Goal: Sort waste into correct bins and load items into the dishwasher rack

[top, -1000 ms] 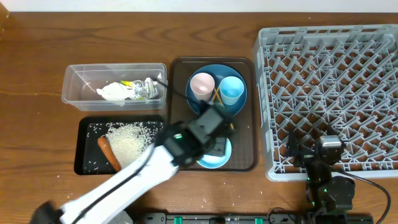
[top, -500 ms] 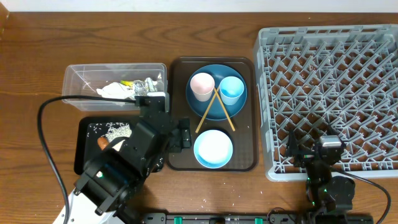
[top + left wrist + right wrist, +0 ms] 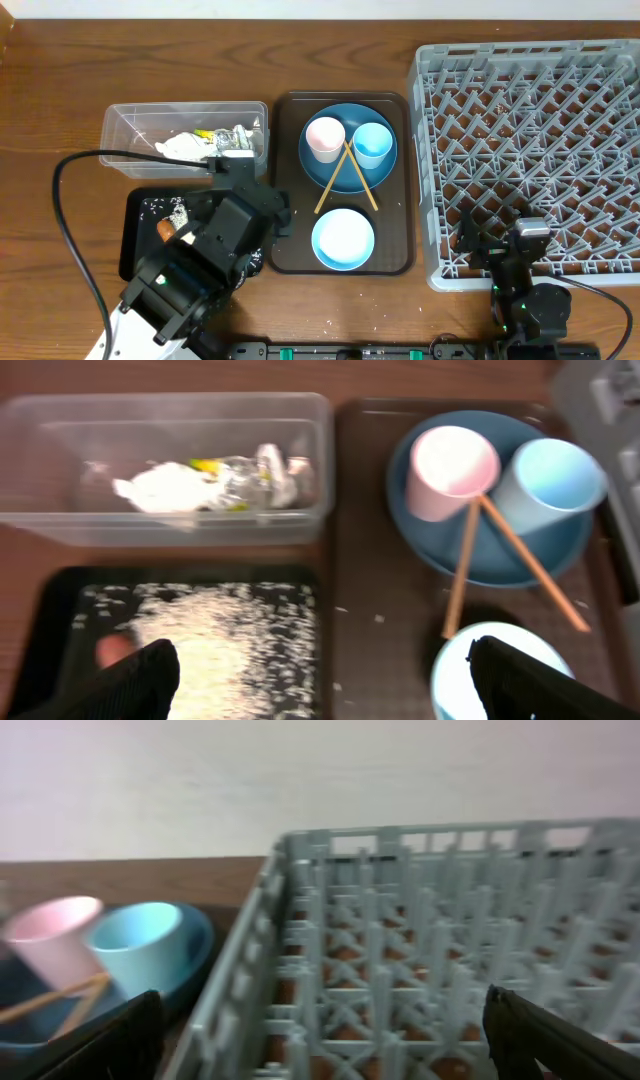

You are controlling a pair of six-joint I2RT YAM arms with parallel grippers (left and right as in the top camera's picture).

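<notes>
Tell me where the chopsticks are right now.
In the overhead view, the chopsticks lie crossed on the dark-blue plate, upper ends between the pink cup and light-blue cup, lower ends toward the pale-blue bowl, on the brown tray.

left arm (image 3: 215,250): black housings, white lower link, green light, looping black cable (image 3: 62,205) | right arm (image 3: 527,285): black, silver block, green light

Wide-spread left claw (image 3: 330,685), wide-spread right claw (image 3: 335,1040), both empty
</notes>
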